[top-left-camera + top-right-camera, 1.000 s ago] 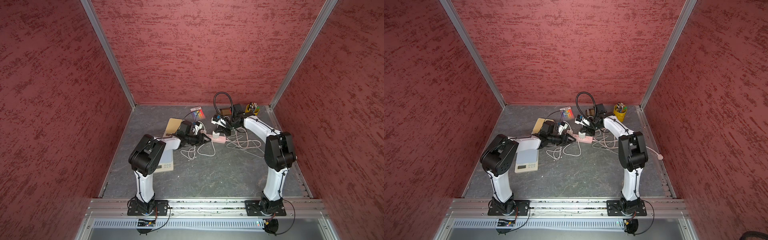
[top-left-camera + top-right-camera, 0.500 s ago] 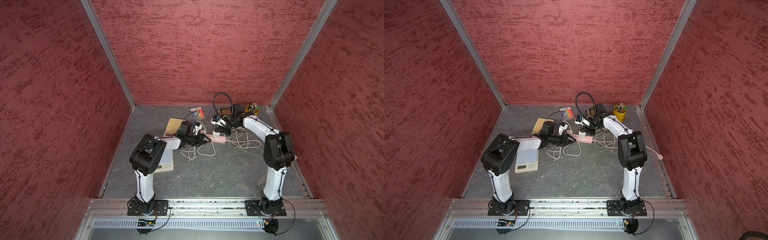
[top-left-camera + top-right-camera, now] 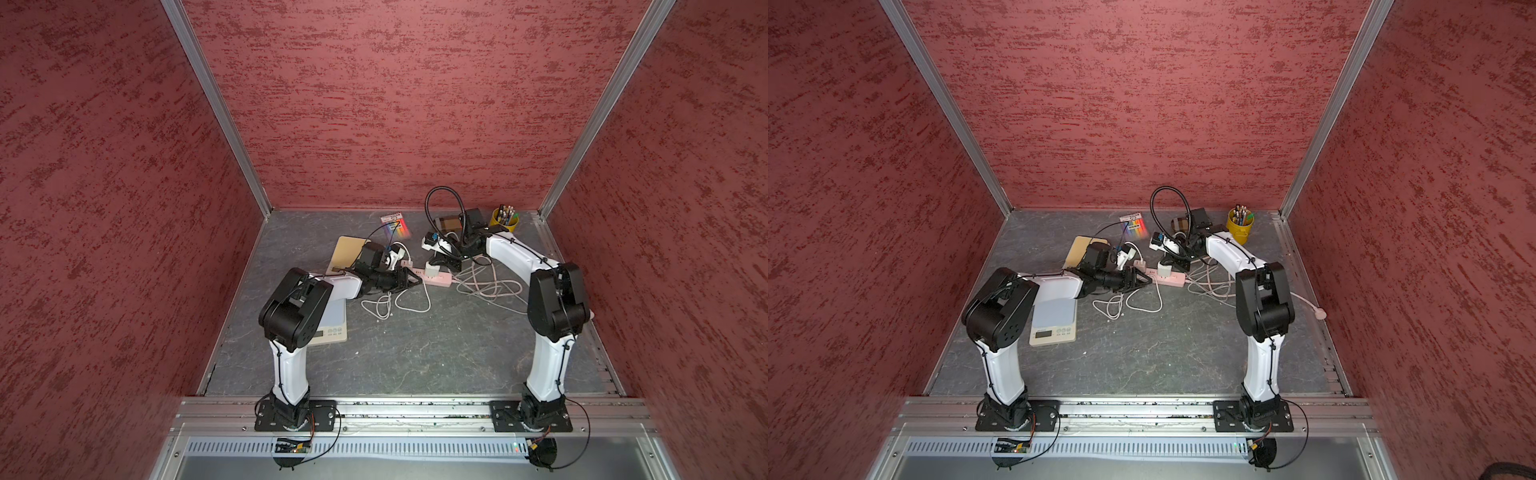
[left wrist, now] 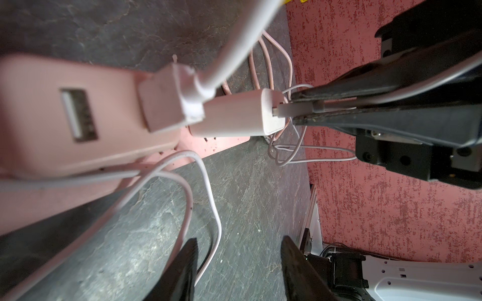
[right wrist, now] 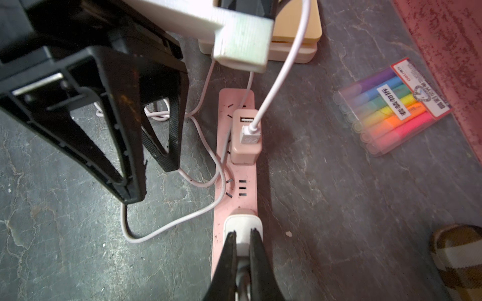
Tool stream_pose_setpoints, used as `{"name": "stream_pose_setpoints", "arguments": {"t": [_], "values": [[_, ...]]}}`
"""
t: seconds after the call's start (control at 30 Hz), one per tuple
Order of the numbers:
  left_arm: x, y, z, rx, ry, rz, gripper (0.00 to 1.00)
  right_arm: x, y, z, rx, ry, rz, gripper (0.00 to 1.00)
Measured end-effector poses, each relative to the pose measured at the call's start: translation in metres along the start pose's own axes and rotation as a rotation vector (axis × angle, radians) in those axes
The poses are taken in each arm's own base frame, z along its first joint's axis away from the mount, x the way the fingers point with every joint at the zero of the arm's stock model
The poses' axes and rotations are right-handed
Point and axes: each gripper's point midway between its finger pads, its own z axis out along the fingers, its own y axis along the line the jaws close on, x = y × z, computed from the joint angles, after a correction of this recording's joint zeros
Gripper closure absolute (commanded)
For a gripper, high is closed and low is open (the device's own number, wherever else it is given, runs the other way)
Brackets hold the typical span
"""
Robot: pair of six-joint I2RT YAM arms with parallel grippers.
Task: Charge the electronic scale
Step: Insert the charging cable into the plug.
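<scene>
**Plug at the charger mouth, scale end unconfirmed**

Pinched shut at the right gripper [image 5: 242,235]: a grey USB plug [image 4: 293,110], nose in the port of the white charger [image 4: 234,114]. A sliver of metal showing at the port, so judged not quite pushed home. Seated upright in the pink power strip [image 5: 250,182], that charger, near one end.

Spread apart and empty at the left gripper [image 4: 238,242]. Low, just beside the middle of the strip; contact with it impossible to tell. Near one fingertip, but not between the two, a slack white cable [image 4: 208,182].

Further along the strip, a pink adapter [image 5: 245,146] with a white lead of its own plugged in.

Beyond that, loose loops of the cable on the floor between strip and electronic scale [image 3: 1054,320]. Flat under the left arm, the scale, well apart from the strip, display towards the robot bases. No telling whether any cable end sits in it: that edge is hidden by the arm.

Done, as far as visible: charger in the strip, plug brought to its port. Left, by judgement: seating the plug fully, then confirming or making the connection at the scale. Roughly midway.
</scene>
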Motion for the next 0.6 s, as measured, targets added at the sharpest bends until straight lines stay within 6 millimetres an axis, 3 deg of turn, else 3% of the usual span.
{"name": "stream_pose_setpoints", "arguments": {"t": [0.6], "values": [[0.003, 0.011, -0.006, -0.029, -0.008, -0.024, 0.48, 0.002, 0.008, 0.008, 0.081, 0.015, -0.032, 1.0]]}}
